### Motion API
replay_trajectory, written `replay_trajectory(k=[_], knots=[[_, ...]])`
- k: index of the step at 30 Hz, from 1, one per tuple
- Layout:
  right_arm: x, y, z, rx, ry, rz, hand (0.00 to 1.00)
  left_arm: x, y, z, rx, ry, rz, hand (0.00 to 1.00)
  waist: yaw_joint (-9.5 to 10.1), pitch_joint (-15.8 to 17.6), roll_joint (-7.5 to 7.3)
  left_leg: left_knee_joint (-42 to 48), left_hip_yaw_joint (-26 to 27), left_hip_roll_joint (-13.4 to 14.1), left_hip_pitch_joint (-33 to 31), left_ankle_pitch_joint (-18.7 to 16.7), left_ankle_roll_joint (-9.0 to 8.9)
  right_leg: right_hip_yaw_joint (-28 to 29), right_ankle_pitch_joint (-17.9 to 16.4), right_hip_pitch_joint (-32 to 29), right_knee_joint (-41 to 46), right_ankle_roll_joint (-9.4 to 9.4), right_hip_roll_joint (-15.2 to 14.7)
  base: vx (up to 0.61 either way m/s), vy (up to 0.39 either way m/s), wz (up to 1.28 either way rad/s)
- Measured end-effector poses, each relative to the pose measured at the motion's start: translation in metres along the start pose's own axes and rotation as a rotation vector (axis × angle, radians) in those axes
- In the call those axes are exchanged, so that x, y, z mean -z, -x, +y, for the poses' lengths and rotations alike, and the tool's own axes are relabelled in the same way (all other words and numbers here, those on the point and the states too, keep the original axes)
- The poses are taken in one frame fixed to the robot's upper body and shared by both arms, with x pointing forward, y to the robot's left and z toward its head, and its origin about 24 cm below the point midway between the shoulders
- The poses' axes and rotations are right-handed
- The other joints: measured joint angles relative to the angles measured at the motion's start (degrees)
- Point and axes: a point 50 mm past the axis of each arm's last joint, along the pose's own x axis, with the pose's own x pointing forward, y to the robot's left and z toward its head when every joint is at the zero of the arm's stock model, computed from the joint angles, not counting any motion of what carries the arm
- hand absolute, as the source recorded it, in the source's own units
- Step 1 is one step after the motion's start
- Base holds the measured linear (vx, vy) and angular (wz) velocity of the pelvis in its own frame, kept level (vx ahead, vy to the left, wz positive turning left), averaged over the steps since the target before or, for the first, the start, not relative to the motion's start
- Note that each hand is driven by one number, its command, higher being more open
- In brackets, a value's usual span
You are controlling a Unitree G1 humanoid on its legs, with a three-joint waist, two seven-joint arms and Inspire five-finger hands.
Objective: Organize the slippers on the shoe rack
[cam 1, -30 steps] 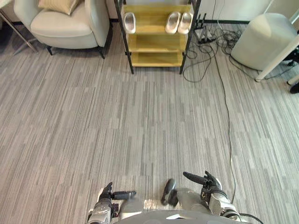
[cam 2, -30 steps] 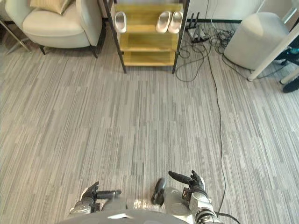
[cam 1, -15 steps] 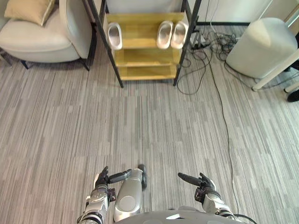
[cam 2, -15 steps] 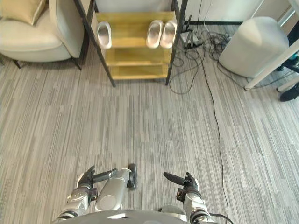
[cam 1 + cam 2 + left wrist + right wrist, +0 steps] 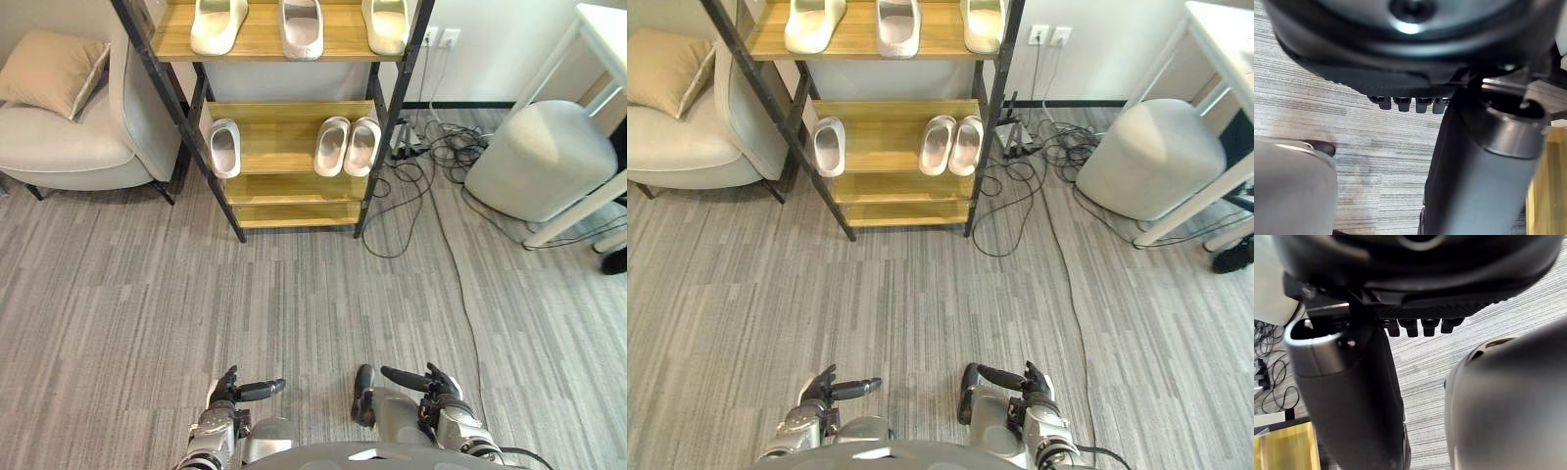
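The shoe rack (image 5: 275,149) stands ahead at the far side of the floor, black-framed with wooden shelves. Three pale slippers lie on its top shelf: one on the left (image 5: 217,22), one in the middle (image 5: 301,22), one on the right (image 5: 387,22). On the middle shelf a single slipper (image 5: 224,147) lies at the left and a pair (image 5: 347,145) at the right. The bottom shelf (image 5: 294,212) is bare. My left hand (image 5: 227,392) and right hand (image 5: 436,387) hang low, far from the rack, both open and holding nothing. Straight fingers (image 5: 1410,103) and fingers (image 5: 1420,325) show in the wrist views.
A beige armchair (image 5: 69,147) with a cushion (image 5: 49,78) stands left of the rack. A grey pouf (image 5: 544,162) and a white table leg (image 5: 578,211) are at the right. Tangled cables (image 5: 421,166) lie by the rack, and one cable (image 5: 460,284) runs across the carpet.
The whole picture has shifted: the camera moved, bringing the rack's top shelf and its slippers into view. Both hands stay low and open.
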Motion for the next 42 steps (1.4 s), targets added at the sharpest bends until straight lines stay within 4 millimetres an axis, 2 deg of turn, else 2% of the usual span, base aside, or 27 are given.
replay_trajectory(k=[1,2,3,4,6,8,9,10,11,12,13,15,19,20,22,25,26,27,28,30,31,33,36,37,39,41,42], knots=[[0.004,0.001,-0.001,0.003,-0.005,0.006,1.0,-0.002,0.0,-0.005,0.011,0.014,-0.006,1.0,-0.06,0.28,0.57,10.23,0.33,1.93,-4.13,2.15,-1.36,-1.84,-0.79,3.32,-1.73,-0.1,0.59,0.36,-0.22,0.67],[0.009,0.002,-0.005,0.012,0.0,0.012,1.0,-0.006,0.0,-0.008,0.017,0.042,-0.028,1.0,0.42,0.51,0.67,22.13,1.82,5.41,-9.61,4.59,-1.06,-3.32,-1.5,7.11,-4.22,-0.49,1.7,0.34,-0.18,0.71],[0.01,0.003,-0.005,0.012,0.002,0.013,1.0,-0.011,0.0,-0.008,0.019,0.049,-0.055,1.0,1.02,0.45,0.86,30.09,4.1,8.02,-14.04,3.22,-0.33,-4.12,-2.54,10.46,-6.3,-1.1,2.67,0.32,-0.15,0.48],[0.01,0.003,-0.004,0.011,0.001,0.014,1.0,-0.013,0.0,-0.007,0.018,0.052,-0.064,1.0,1.06,0.55,0.62,31.55,4.51,8.25,-15.94,2.38,0.01,-4.47,-2.84,11.92,-7.26,-0.98,2.69,0.31,-0.096,0.3],[0.008,0.003,0.0,0.003,-0.006,0.01,1.0,-0.022,-0.001,-0.006,0.02,0.06,-0.101,1.0,1.78,0.72,-0.07,25.15,7.65,6.65,-22.08,-0.5,0.23,-4.9,-2.43,15.78,-11.09,-0.04,2.15,0.31,-0.01,0.09],[0.007,0.002,0.003,-0.001,-0.009,0.009,1.0,-0.026,-0.002,-0.007,0.023,0.058,-0.112,1.0,2.39,0.96,-0.56,14.66,7.83,3.75,-23.62,-0.48,0.07,-4.92,-2.68,17.07,-12.09,1.01,0.92,0.4,0.146,-0.01],[0.009,0.003,0.004,0.0,-0.012,0.013,1.0,-0.028,-0.002,-0.007,0.024,0.054,-0.115,1.0,2.4,1.21,-0.92,1.31,7.35,0.42,-23.55,3.11,-0.2,-5.1,-3.8,18.49,-12.35,2.99,-0.58,0.38,0.183,0.04],[0.011,0.003,0.001,0.007,-0.012,0.02,1.0,-0.026,-0.002,-0.008,0.027,0.053,-0.111,1.0,2.46,1.08,-0.64,-4.68,6.9,-0.46,-23.0,8.78,0.72,-5.04,-4.7,19.23,-12.36,4.47,-0.67,0.49,0.261,0.09],[0.013,0.004,0.005,-0.002,-0.008,0.031,1.0,-0.028,-0.002,-0.006,0.024,0.042,-0.115,1.0,2.75,1.25,-2.06,-6.74,7.51,-2.56,-20.98,12.58,4.23,-4.85,-5.49,20.55,-12.69,5.67,-2.21,0.4,0.176,0.14],[0.014,0.005,0.015,-0.027,-0.017,0.034,1.0,-0.032,-0.003,0.003,0.01,0.01,-0.129,1.0,2.79,0.99,-4.44,-7.18,7.62,-4.26,-20.71,11.58,4.88,-4.94,-5.09,20.93,-13.32,5.65,-3.56,0.57,0.229,0.23],[0.015,0.005,0.02,-0.037,-0.022,0.036,1.0,-0.037,-0.004,0.008,0.0,-0.002,-0.139,1.0,2.87,1.11,-5.28,-5.32,7.46,-4.76,-20.95,9.88,5.25,-4.78,-4.91,21.74,-13.18,5.89,-4.04,0.39,0.124,0.22],[0.016,0.006,0.022,-0.045,-0.022,0.042,1.0,-0.037,-0.005,0.01,-0.005,-0.005,-0.128,1.0,3.19,1.11,-5.28,-1.79,7.48,-4.41,-20.3,6.43,5.79,-4.06,-5.15,21.91,-8.95,6.35,-4.76,0.28,0.115,0.0],[0.01,0.005,0.027,-0.064,-0.024,0.02,1.0,-0.027,-0.004,0.017,-0.018,-0.019,-0.094,1.0,3.6,1.08,-5.27,-2.56,9.82,-4.37,-13.15,1.92,6.78,0.54,-4.46,12.21,19.64,8.24,-10.46,0.3,0.13,-0.29],[0.007,0.005,0.028,-0.069,-0.022,0.002,1.0,-0.022,-0.004,0.021,-0.028,-0.031,-0.08,1.0,3.55,0.89,-5.65,-2.93,10.1,-4.59,-10.77,0.42,7.11,0.04,-6.27,8.26,27.58,7.22,-11.86,0.3,0.036,-0.17],[0.004,0.005,0.031,-0.08,-0.002,-0.01,1.0,-0.016,-0.003,0.027,-0.043,-0.036,-0.061,1.0,3.3,0.82,-5.73,-4.2,10.02,-4.51,-8.22,-0.17,6.82,-2.19,-8.26,6.15,28.67,6.22,-11.51,0.21,-0.024,-0.02],[-0.001,0.005,0.035,-0.106,0.026,-0.032,1.0,-0.009,-0.001,0.031,-0.054,-0.038,-0.037,1.0,2.79,0.85,-5.49,-7.6,8.32,-3.15,-4.32,-0.06,5.5,-5.19,-10.37,2.29,16.28,4.11,-7.17,0.25,-0.148,0.28],[-0.002,0.005,0.036,-0.11,0.03,-0.033,1.0,-0.007,-0.001,0.032,-0.058,-0.039,-0.032,1.0,2.7,0.69,-5.72,-8.58,7.55,-3.0,-3.52,-0.04,3.97,-4.43,-8.3,1.85,6.39,4.38,-5.11,0.13,-0.099,0.35],[0.0,0.005,0.036,-0.111,0.033,-0.028,1.0,-0.007,-0.001,0.035,-0.061,-0.042,-0.031,1.0,2.69,0.51,-6.1,-8.92,7.19,-3.22,-3.39,0.0,3.75,-3.82,-5.39,1.75,2.67,4.02,-4.61,0.27,-0.186,0.44],[0.006,0.005,0.029,-0.094,0.043,-0.004,1.0,-0.004,0.0,0.035,-0.061,-0.047,-0.018,1.0,2.61,-0.06,-5.69,-9.55,5.5,-3.01,-2.43,-0.19,2.48,-3.58,-0.65,3.08,1.24,1.1,-3.5,0.24,-0.148,0.3],[0.007,0.003,0.02,-0.069,0.045,0.01,1.0,0.004,0.001,0.03,-0.051,-0.038,0.004,1.0,2.67,-0.99,-3.86,-11.37,5.04,-1.9,-2.35,0.13,1.74,-3.97,-0.98,3.47,-1.0,0.79,-1.84,0.31,-0.192,0.19],[0.005,0.002,0.015,-0.056,0.047,0.005,1.0,0.006,0.001,0.025,-0.041,-0.037,0.011,1.0,2.16,-0.86,-2.58,-12.12,4.07,-1.33,-2.4,0.4,1.29,-5.08,-1.04,4.35,-2.51,0.69,-1.06,0.24,-0.168,0.24],[0.012,0.003,0.007,-0.033,0.032,0.024,1.0,0.008,0.001,0.024,-0.036,-0.048,0.019,1.0,1.85,-0.88,-1.95,-10.02,3.06,-0.57,-2.45,0.5,1.04,-6.86,-1.22,7.48,-5.28,0.48,-0.15,0.21,-0.158,0.44],[0.025,0.006,0.002,-0.018,0.011,0.054,1.0,0.002,0.001,0.023,-0.032,-0.037,-0.002,1.0,2.46,-0.54,-2.38,10.02,2.65,2.04,-10.48,0.24,-1.8,-9.22,-1.29,13.6,-9.69,0.48,0.63,0.11,-0.067,0.36],[0.026,0.006,0.001,-0.014,0.011,0.056,1.0,0.002,0.001,0.024,-0.033,-0.035,-0.005,1.0,2.78,-0.48,-2.36,12.92,3.07,2.68,-11.85,-0.54,-1.79,-9.14,-1.29,14.41,-10.18,0.48,0.81,0.11,0.019,0.04],[0.025,0.006,0.0,-0.009,0.007,0.053,1.0,0.002,0.001,0.024,-0.035,-0.033,-0.007,1.0,2.9,-0.37,-2.1,11.35,4.12,3.06,-13.72,-1.67,-1.57,-8.7,-1.22,15.38,-10.64,0.68,0.69,0.07,0.11,-0.13],[0.019,0.005,-0.001,-0.002,-0.002,0.032,1.0,0.001,0.001,0.021,-0.024,-0.037,-0.011,1.0,3.12,-0.21,-1.42,-2.08,3.74,1.15,-13.36,2.16,-0.15,-7.38,-1.19,15.05,-10.57,3.16,-0.09,0.07,0.224,-0.12],[0.02,0.005,0.002,-0.007,-0.003,0.036,1.0,0.0,0.0,0.023,-0.03,-0.041,-0.013,1.0,3.27,-0.32,-2.35,-4.04,4.07,0.14,-12.53,2.95,0.04,-7.11,-0.81,14.9,-11.08,3.65,-0.61,0.14,0.232,0.1]])
